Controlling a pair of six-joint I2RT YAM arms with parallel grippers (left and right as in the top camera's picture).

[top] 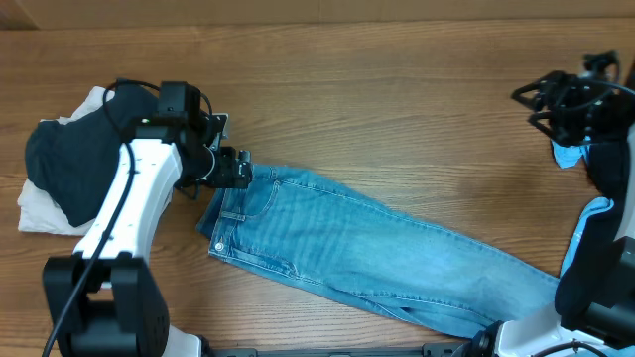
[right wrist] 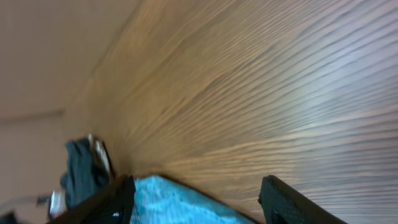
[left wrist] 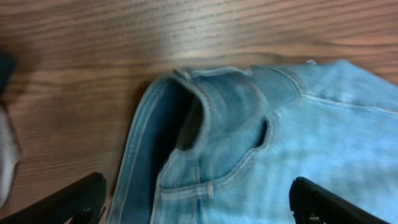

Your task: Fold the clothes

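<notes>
The light-blue jeans (top: pixel 357 248) lie flat and slanted across the table, waistband at the left and legs running to the lower right. My left gripper (top: pixel 236 169) hovers over the upper corner of the waistband. In the left wrist view the waistband and front pocket (left wrist: pixel 236 143) fill the frame, and the left gripper (left wrist: pixel 199 211) is open with its fingers spread above the denim, holding nothing. My right gripper (top: pixel 541 104) is at the far right, away from the jeans. The right wrist view shows it (right wrist: pixel 202 202) open and empty.
A dark navy top over a white garment (top: pixel 69 169) lies at the left edge; it also shows far off in the right wrist view (right wrist: pixel 78 174). A small sky-blue cloth (top: pixel 568 154) lies under my right gripper, and the jeans show between its fingers (right wrist: pixel 168 199). Bare wood table (top: pixel 397 109) lies behind the jeans.
</notes>
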